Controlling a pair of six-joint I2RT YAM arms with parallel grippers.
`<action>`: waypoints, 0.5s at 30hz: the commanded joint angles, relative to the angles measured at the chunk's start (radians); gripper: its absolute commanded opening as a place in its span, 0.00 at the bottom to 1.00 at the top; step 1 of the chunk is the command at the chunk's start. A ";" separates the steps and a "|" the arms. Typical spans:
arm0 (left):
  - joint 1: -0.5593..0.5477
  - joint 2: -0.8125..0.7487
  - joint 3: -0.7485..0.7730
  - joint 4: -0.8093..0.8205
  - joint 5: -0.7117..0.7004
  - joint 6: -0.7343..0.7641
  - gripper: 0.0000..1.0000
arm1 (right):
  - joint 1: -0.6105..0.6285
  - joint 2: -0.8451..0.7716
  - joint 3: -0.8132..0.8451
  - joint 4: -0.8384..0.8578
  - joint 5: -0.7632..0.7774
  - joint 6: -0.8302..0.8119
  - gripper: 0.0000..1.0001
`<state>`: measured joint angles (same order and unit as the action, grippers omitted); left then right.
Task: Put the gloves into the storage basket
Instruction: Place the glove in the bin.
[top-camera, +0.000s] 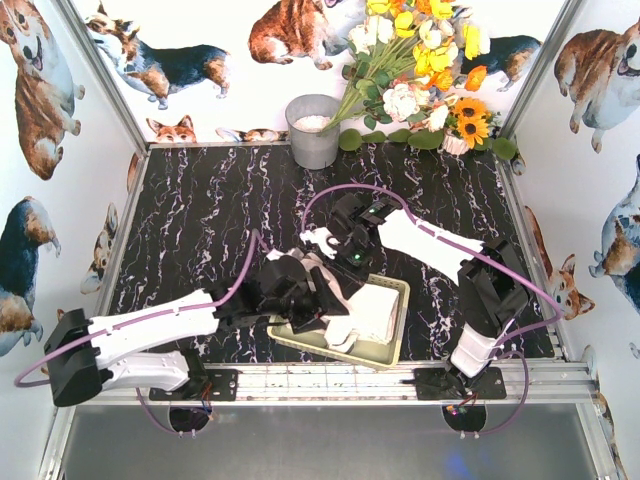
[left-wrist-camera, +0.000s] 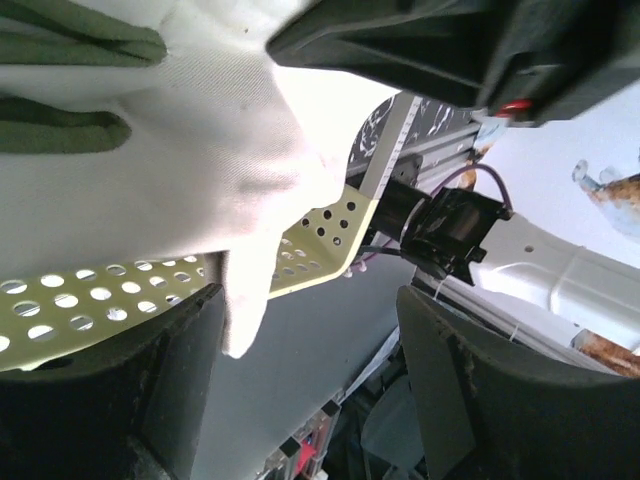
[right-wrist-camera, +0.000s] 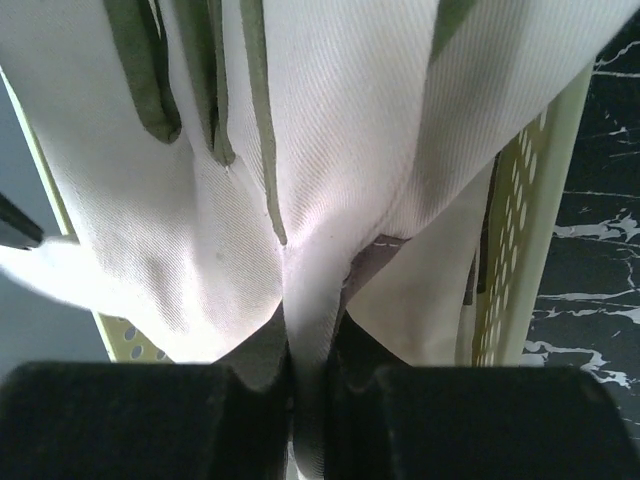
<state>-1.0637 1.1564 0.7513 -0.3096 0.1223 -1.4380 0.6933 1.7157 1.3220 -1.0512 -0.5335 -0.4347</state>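
The pale yellow storage basket (top-camera: 398, 352) sits at the near middle of the table, with white gloves (top-camera: 377, 313) piled in it. My right gripper (top-camera: 343, 252) is over the basket's far edge. In the right wrist view it (right-wrist-camera: 316, 400) is shut on a fold of a white glove (right-wrist-camera: 330, 170) with olive fingertips, which hangs over the basket wall (right-wrist-camera: 530, 250). My left gripper (top-camera: 308, 300) is at the basket's left side. In the left wrist view it (left-wrist-camera: 310, 385) is open and empty, below a glove (left-wrist-camera: 180, 170) that drapes over the perforated basket wall (left-wrist-camera: 320, 235).
A grey metal bucket (top-camera: 313, 130) stands at the back of the table, with a bunch of artificial flowers (top-camera: 420, 70) to its right. The aluminium rail (top-camera: 330, 380) runs along the near edge. Corgi-print walls close in the back, left and right sides.
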 joint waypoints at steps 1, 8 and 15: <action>-0.008 -0.055 0.090 -0.180 -0.131 0.031 0.64 | 0.015 -0.006 0.057 0.037 -0.007 -0.050 0.00; -0.008 -0.132 0.122 -0.324 -0.262 0.040 0.64 | 0.033 -0.024 0.051 -0.052 0.025 -0.082 0.00; -0.007 -0.162 0.093 -0.324 -0.285 0.040 0.62 | 0.035 -0.028 0.038 -0.065 0.082 -0.101 0.00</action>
<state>-1.0637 1.0039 0.8490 -0.6083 -0.1249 -1.4117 0.7231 1.7164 1.3346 -1.0996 -0.4801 -0.4984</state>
